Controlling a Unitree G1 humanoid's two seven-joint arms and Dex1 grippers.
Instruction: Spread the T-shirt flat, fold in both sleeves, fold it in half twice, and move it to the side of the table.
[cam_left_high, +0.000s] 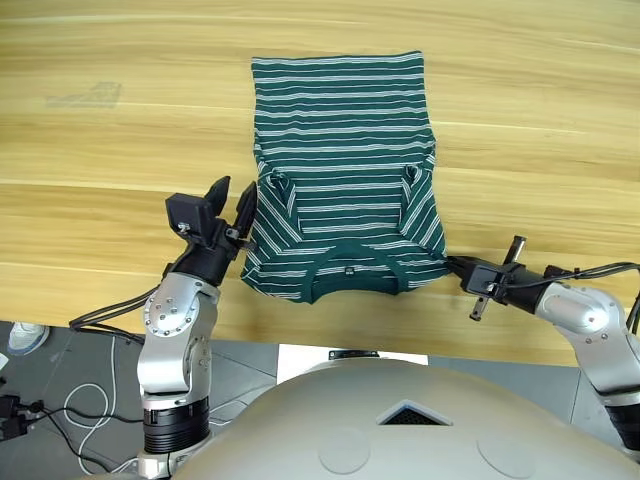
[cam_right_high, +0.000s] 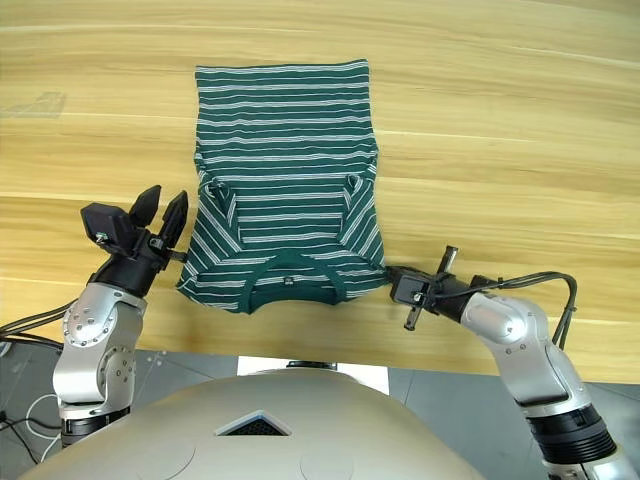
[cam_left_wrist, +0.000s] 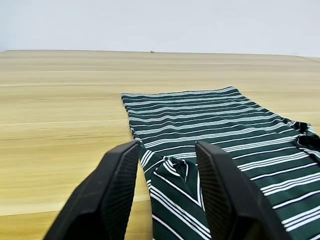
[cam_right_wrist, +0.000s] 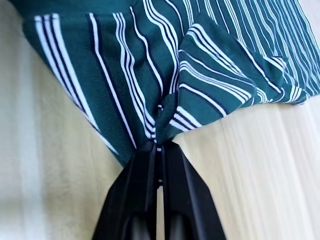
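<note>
Pinched at one near corner by the black right gripper (cam_left_high: 452, 265): dark-green white-striped T-shirt (cam_left_high: 345, 160) (sleeves folded in). Splayed, empty beside the other corner: left gripper (cam_left_high: 233, 195), presumably for halving.

Light: bright, even, diffuse | Shadows: faint, soft-edged along T-shirt (cam_left_high: 340, 130) border | Glare: mild sheen on table (cam_left_high: 120, 200) in eye views; table washed near-white in right wrist view | Backdrop: wall (cam_left_wrist: 150, 25) pale, evenly lit

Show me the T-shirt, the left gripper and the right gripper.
T-shirt (cam_left_high: 345, 130): left eye view, on its striped body.
left gripper (cam_left_high: 235, 190): left eye view, between its open fingertips.
right gripper (cam_right_wrist: 159, 149): right wrist view, between fingertips pinching cloth.
</note>
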